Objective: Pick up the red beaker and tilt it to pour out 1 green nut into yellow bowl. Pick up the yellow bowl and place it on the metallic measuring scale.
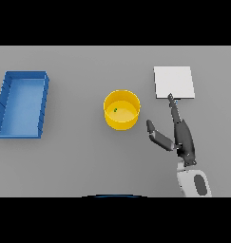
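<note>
The yellow bowl stands upright near the middle of the table, with one small green nut lying inside it. To its right, a little further back, lies the flat pale metallic scale. My right hand is open, just right of the bowl and apart from it. Its straight fingers reach to the scale's front edge and its thumb points toward the bowl. No red beaker shows in this view. My left hand is out of sight.
A blue rectangular tray sits at the far left of the grey table. My right forearm comes in from the lower right.
</note>
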Controlling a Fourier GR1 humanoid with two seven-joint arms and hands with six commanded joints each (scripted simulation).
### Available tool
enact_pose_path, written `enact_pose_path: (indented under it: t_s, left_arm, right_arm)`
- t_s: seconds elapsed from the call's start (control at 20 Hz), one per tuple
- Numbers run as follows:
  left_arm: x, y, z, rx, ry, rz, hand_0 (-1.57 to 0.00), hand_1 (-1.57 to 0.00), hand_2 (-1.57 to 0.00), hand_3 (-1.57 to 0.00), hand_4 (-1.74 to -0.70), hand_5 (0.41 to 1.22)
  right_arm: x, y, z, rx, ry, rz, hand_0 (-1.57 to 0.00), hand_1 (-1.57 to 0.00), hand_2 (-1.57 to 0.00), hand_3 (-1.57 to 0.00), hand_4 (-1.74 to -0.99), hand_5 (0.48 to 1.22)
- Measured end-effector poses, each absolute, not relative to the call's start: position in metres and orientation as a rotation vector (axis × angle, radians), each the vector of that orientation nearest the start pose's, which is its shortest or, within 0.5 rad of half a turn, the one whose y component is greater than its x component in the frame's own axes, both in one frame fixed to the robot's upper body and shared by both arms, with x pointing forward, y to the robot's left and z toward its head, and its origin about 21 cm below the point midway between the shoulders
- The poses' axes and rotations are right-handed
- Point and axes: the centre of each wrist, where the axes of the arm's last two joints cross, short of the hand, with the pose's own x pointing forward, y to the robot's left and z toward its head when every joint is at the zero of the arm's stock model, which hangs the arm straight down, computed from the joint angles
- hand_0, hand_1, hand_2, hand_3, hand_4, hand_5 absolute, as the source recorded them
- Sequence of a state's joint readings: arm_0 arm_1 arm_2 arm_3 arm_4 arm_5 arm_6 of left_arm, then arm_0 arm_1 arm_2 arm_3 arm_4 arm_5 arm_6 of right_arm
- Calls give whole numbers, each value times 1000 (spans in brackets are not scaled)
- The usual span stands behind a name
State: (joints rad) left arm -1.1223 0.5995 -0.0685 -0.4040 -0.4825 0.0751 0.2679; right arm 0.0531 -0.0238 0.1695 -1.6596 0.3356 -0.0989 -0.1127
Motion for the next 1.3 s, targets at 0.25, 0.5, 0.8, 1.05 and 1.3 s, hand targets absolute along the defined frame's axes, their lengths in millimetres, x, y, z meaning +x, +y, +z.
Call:
enact_pose_path:
  t_s: [0.25,0.5,0.8,1.05,1.3]
  left_arm:
    - [434,347,154,940,-1129,-340,-1571,-1571,-1571,-1450,-1741,1221]
    - [402,341,118,888,-1159,-259,-1571,-1571,-1571,-1478,-1741,1221]
    - [377,326,90,819,-1128,-190,-1571,-1571,-1571,-1547,-1741,1123]
    - [362,327,81,859,-1104,-234,-1571,-1571,-1571,-1563,-1536,892]
    - [349,330,84,838,-1097,-289,-1207,-995,-1020,-952,-1002,720]
  right_arm:
    - [231,-200,6,-226,-1741,354,1,1,1,1,-1026,648]
    - [224,-203,1,-216,-1744,351,1,1,1,1,-1014,648]
    - [227,-202,3,-195,-1764,335,1,1,1,1,-1010,650]
    - [227,-202,4,-217,-1765,342,1,1,1,1,-1021,636]
    - [226,-206,2,-215,-1760,322,1,1,1,1,-1004,636]
